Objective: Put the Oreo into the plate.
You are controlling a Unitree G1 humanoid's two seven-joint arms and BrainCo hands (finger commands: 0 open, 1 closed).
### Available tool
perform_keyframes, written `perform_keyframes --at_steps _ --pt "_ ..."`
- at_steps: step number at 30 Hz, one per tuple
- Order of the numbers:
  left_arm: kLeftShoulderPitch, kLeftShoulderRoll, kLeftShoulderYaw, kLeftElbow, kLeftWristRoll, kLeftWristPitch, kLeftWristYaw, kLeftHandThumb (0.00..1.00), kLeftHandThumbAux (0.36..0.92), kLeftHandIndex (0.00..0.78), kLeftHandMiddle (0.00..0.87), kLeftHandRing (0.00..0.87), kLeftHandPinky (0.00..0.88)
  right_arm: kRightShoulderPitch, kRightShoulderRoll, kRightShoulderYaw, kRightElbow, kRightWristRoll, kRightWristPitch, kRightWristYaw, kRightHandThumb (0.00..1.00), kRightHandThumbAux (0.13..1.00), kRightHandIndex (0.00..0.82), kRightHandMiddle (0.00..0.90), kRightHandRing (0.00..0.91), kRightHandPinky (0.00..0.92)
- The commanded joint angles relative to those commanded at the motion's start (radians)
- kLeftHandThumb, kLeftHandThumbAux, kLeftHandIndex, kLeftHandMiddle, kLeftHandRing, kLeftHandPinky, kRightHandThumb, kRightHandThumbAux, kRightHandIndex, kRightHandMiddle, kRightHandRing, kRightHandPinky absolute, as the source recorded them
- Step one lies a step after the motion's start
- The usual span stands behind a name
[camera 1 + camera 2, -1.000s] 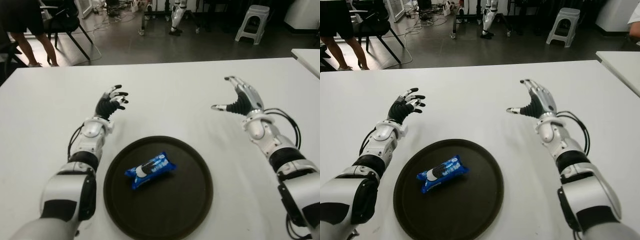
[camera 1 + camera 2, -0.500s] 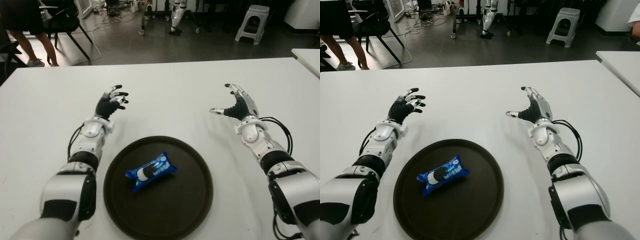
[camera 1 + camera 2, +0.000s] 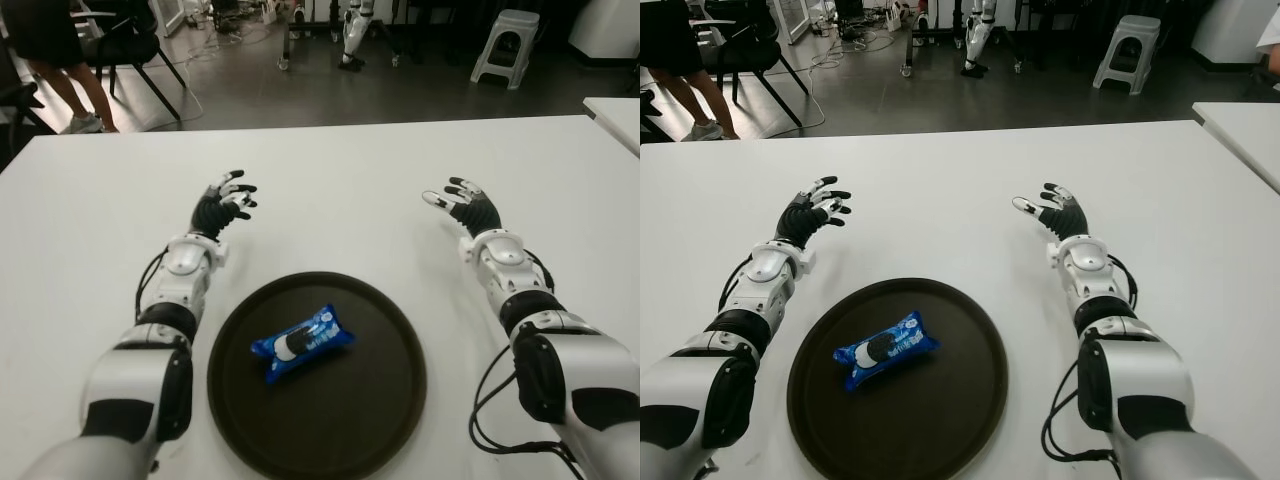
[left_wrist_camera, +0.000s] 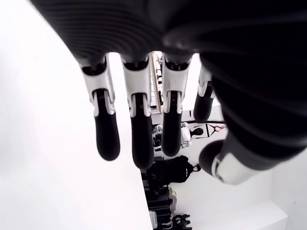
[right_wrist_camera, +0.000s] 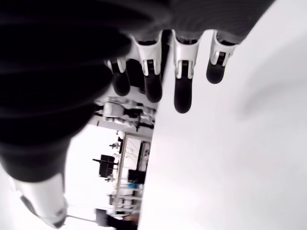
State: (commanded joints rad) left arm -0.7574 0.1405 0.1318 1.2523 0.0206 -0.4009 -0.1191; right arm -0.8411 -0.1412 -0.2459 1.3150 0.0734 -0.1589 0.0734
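A blue Oreo packet (image 3: 300,342) lies inside the round dark plate (image 3: 380,400) at the near middle of the white table. My left hand (image 3: 226,199) shows beyond the plate's left side, fingers spread and holding nothing. Beyond the plate's right side, my right hand (image 3: 462,201) hovers low over the table with palm facing inward, its fingers (image 5: 183,85) extended and empty. Both hands are well apart from the plate and the packet.
The white table (image 3: 340,190) stretches wide around the plate. A second white table corner (image 3: 615,110) shows at the far right. Beyond the far edge are a chair and a person's legs (image 3: 55,85), a white stool (image 3: 505,45) and robot legs (image 3: 352,35).
My right hand has lowered toward the table and turned palm inward, drawing slightly nearer. The left hand, the plate and the Oreo packet have stayed in place.
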Motion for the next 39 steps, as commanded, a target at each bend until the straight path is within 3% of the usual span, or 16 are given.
perform_keyframes --at_steps 9,18,39 --pt "-0.001 0.005 -0.004 0.004 0.005 -0.005 -0.008 0.243 0.640 0.160 0.303 0.358 0.418 -0.006 0.007 -0.029 -0.002 0.019 0.010 -0.022 0.000 0.765 0.183 0.259 0.290 0.349" --pt "-0.002 0.008 -0.005 0.007 0.007 -0.005 -0.019 0.243 0.645 0.168 0.319 0.379 0.443 0.005 -0.002 0.024 0.003 -0.051 -0.036 -0.076 0.001 0.761 0.191 0.270 0.307 0.360" --pt "-0.005 0.012 -0.008 0.010 0.011 -0.003 -0.036 0.200 0.620 0.162 0.302 0.348 0.401 0.027 -0.007 0.119 0.006 -0.175 -0.143 -0.144 0.000 0.809 0.217 0.278 0.282 0.295"
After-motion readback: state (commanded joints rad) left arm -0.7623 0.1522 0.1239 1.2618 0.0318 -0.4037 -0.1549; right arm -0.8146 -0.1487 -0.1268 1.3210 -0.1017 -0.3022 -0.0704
